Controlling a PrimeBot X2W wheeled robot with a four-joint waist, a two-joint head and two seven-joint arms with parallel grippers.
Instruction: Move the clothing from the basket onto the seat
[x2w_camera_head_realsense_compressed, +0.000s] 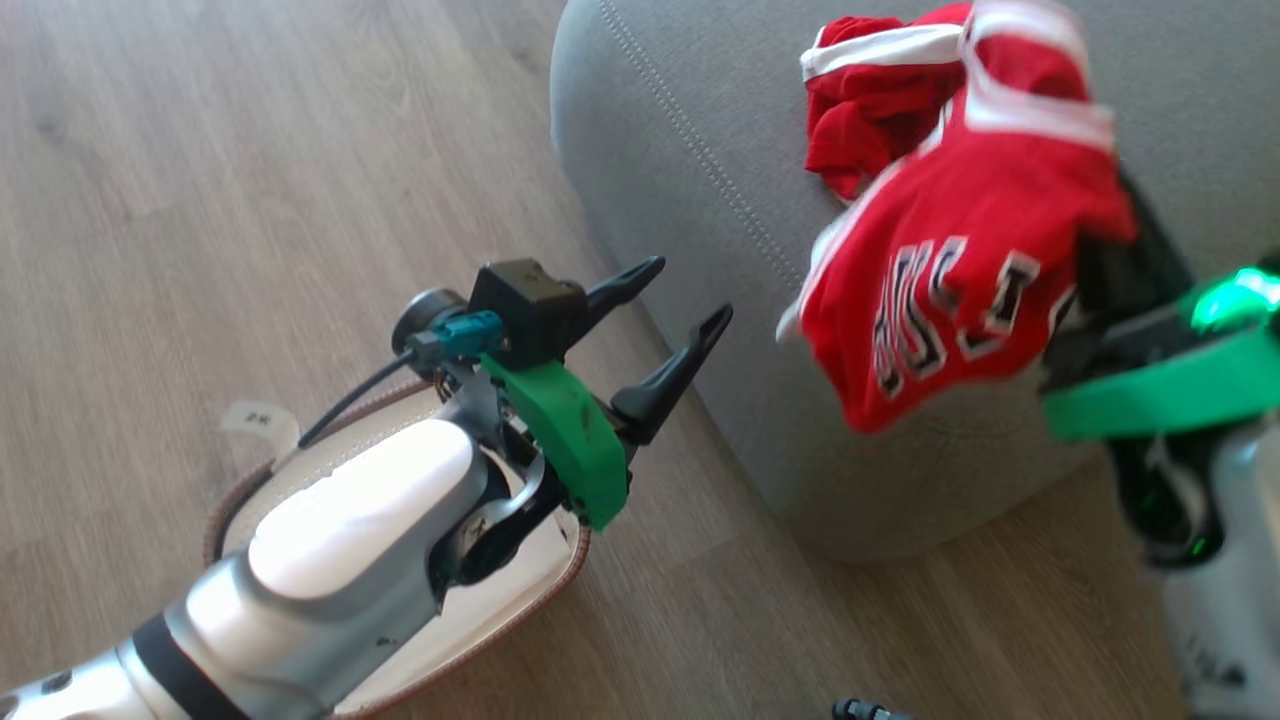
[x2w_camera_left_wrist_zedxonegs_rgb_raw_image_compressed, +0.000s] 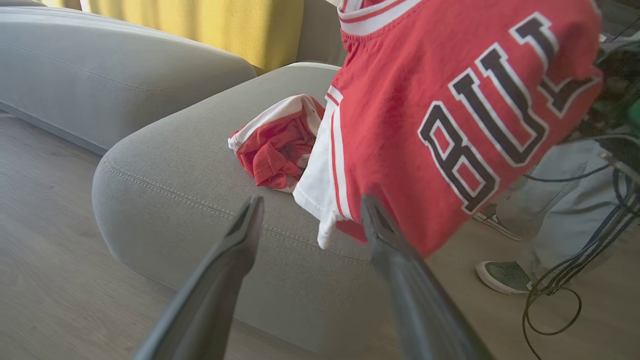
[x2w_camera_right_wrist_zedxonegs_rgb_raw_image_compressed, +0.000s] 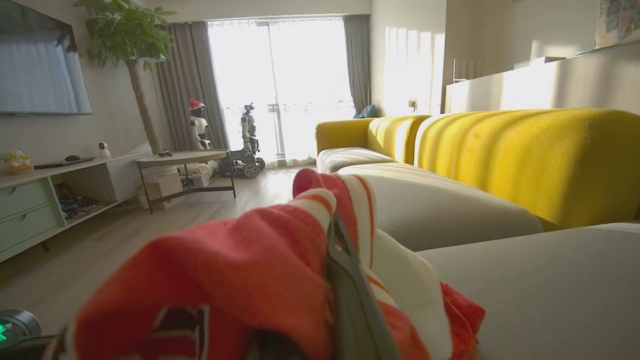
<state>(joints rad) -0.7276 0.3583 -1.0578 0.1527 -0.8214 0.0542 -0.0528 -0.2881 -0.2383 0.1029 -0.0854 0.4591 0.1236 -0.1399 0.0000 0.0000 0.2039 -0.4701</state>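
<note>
Basket (x2w_camera_head_realsense_compressed: 505, 610): is sitting on the wood floor (x2w_camera_head_realsense_compressed: 200, 200) at the lower left of the head view, brown rim showing; the pale left forearm is covering most of its inside.
Left tool (x2w_camera_head_realsense_compressed: 688, 292): is hovering above the floor between the basket and the seat, its two dark fingers spread wide and gripping nothing, pointing toward the seat's front corner.
Seat (x2w_camera_head_realsense_compressed: 680, 150): is lying just beyond the left tool's fingertips, a grey cushion with a double stitched seam along its rounded edge.
Right tool (x2w_camera_right_wrist_zedxonegs_rgb_raw_image_compressed: 340, 250): is reaching in from the right over the seat, clenched on the lettered jersey; red and white cloth is draping over it, with one dark finger showing in the right wrist view.
Lettered jersey (x2w_camera_head_realsense_compressed: 960, 270): is hanging from the right tool above the seat's front corner, black-and-white letters facing out; whether its lower hem is touching the cushion I cannot tell.
Crumpled garment (x2w_camera_head_realsense_compressed: 865, 110): is lying bunched on the seat, red with white trim, just behind the hanging jersey.
Person: a shoe (x2w_camera_left_wrist_zedxonegs_rgb_raw_image_compressed: 502, 275) and a grey trouser leg are standing on the floor past the seat's corner, beside loose dark cables (x2w_camera_left_wrist_zedxonegs_rgb_raw_image_compressed: 555, 300).
Yellow backrest (x2w_camera_right_wrist_zedxonegs_rgb_raw_image_compressed: 525, 160): is rising behind the grey cushions.
Far room: a round table (x2w_camera_right_wrist_zedxonegs_rgb_raw_image_compressed: 182, 157), a potted tree (x2w_camera_right_wrist_zedxonegs_rgb_raw_image_compressed: 130, 45) and a bright curtained window (x2w_camera_right_wrist_zedxonegs_rgb_raw_image_compressed: 280, 85) are showing at the far end.
</note>
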